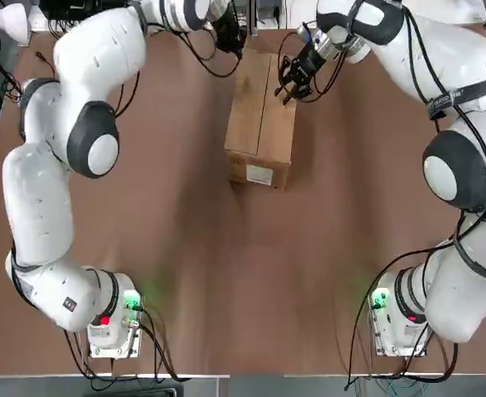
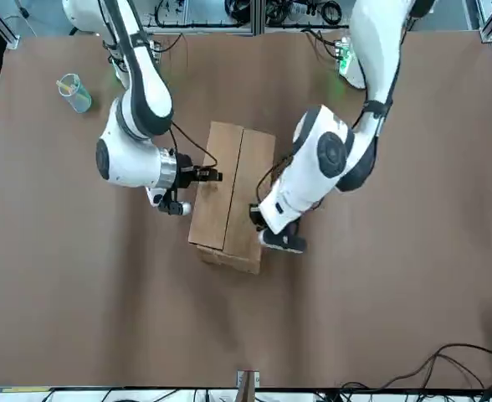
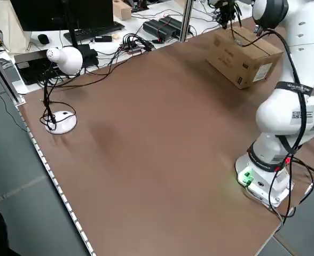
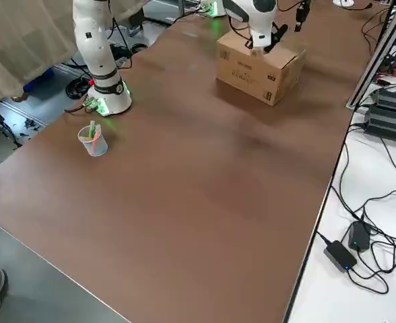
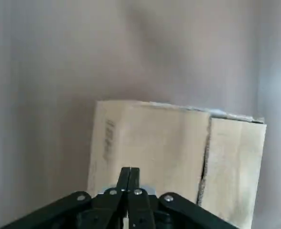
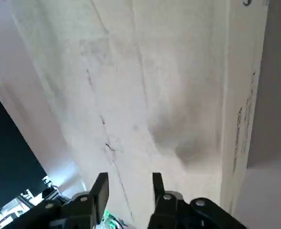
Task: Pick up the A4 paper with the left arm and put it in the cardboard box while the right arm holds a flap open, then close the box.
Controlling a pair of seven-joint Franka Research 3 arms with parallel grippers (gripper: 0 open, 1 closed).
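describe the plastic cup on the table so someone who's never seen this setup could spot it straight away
Start from the brown table and the closed cardboard box that both arms reach over. The cup stands apart from the box, on open tabletop not far from one arm's green-lit base. It is small, clear, holds a few coloured sticks, and is the only loose thing on the table besides the box.

Left gripper (image 5: 129, 175) pinched (right gripper (image 6: 129, 183) parted)
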